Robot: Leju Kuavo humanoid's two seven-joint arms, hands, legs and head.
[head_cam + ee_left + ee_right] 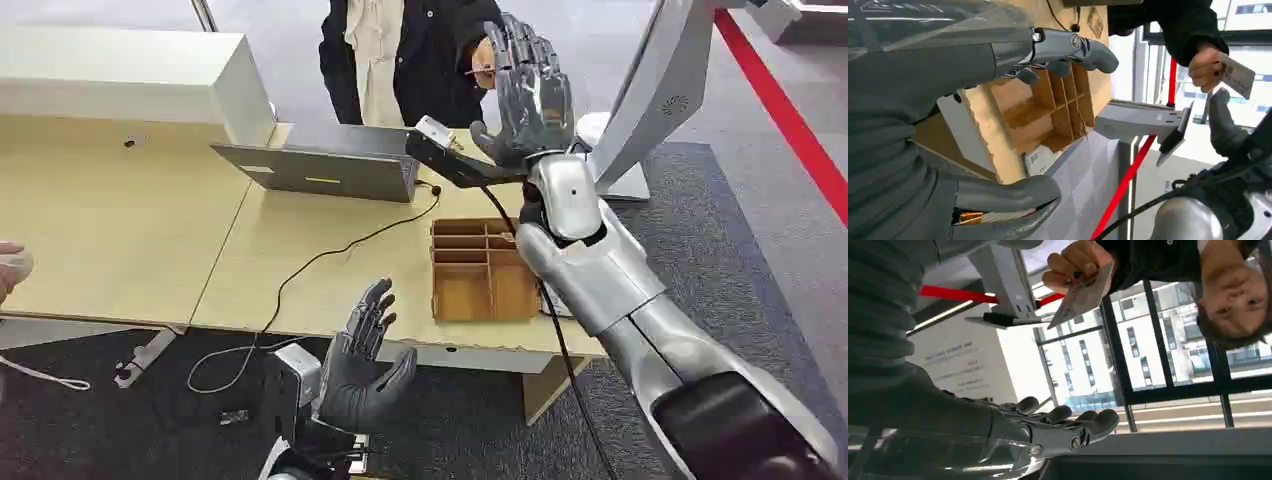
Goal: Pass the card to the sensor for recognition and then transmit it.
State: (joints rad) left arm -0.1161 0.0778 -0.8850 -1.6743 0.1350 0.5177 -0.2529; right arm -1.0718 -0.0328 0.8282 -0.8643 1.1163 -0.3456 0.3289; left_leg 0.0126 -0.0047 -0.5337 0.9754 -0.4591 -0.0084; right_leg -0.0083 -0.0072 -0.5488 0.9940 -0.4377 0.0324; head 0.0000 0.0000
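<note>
The robot's right hand (527, 95) is raised at the far side of the desk (120, 240), fingers spread, holding nothing. A person's hand (1075, 262) pinches the card (1083, 295) just beyond it. The left hand (365, 365) hovers near, open and empty.

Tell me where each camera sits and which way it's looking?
Head view: high on the robot, looking down at the table; the raised right hand and open left hand show.
Left wrist view: behind the left hand, looking past the wooden tray toward a person's hand holding the card.
Right wrist view: behind the right hand, looking up at the card and windows.
Shared: both wrist views show the person's hand with the card.
</note>
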